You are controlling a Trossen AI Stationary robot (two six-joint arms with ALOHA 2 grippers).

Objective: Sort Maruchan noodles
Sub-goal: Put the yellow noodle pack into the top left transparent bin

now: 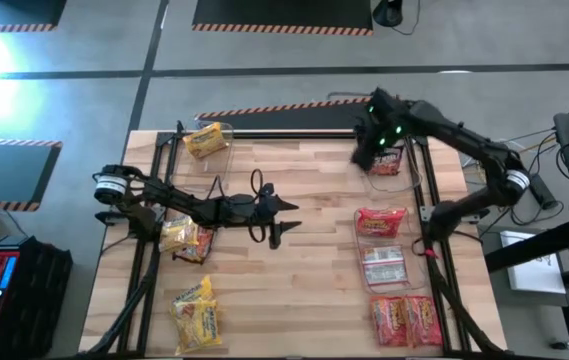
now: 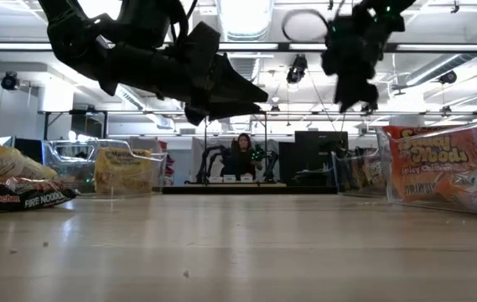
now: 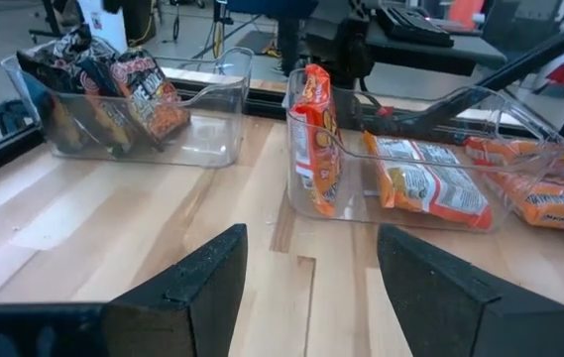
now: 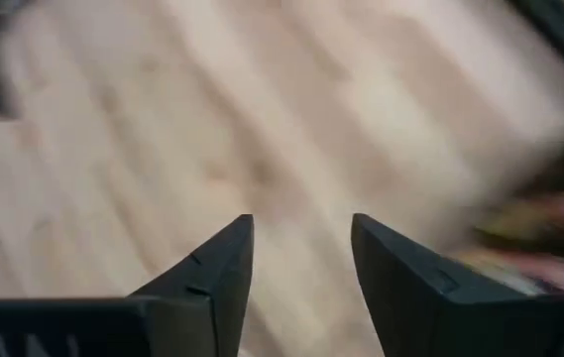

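Observation:
Yellow noodle packets lie on the table's left side: one in a clear bin [image 1: 207,140] at the far edge, a pile [image 1: 186,238] at mid-table, another [image 1: 196,315] near the front. Red-orange packets [image 1: 381,222] fill clear bins on the right, and dark packets [image 1: 389,160] sit in the far right bin. My left gripper [image 1: 282,218] hangs open and empty above the table's middle, facing the right bins [image 3: 311,238]. My right gripper [image 1: 372,148] is open and empty [image 4: 301,223], raised just left of the dark packets' bin.
Bare wood [image 1: 304,290] stretches across the middle and front of the table. Clear bins [image 3: 430,169] line the right side, and more red-orange packets [image 1: 404,320] lie at the near right corner. A person [image 2: 243,155] sits in the room far behind the table.

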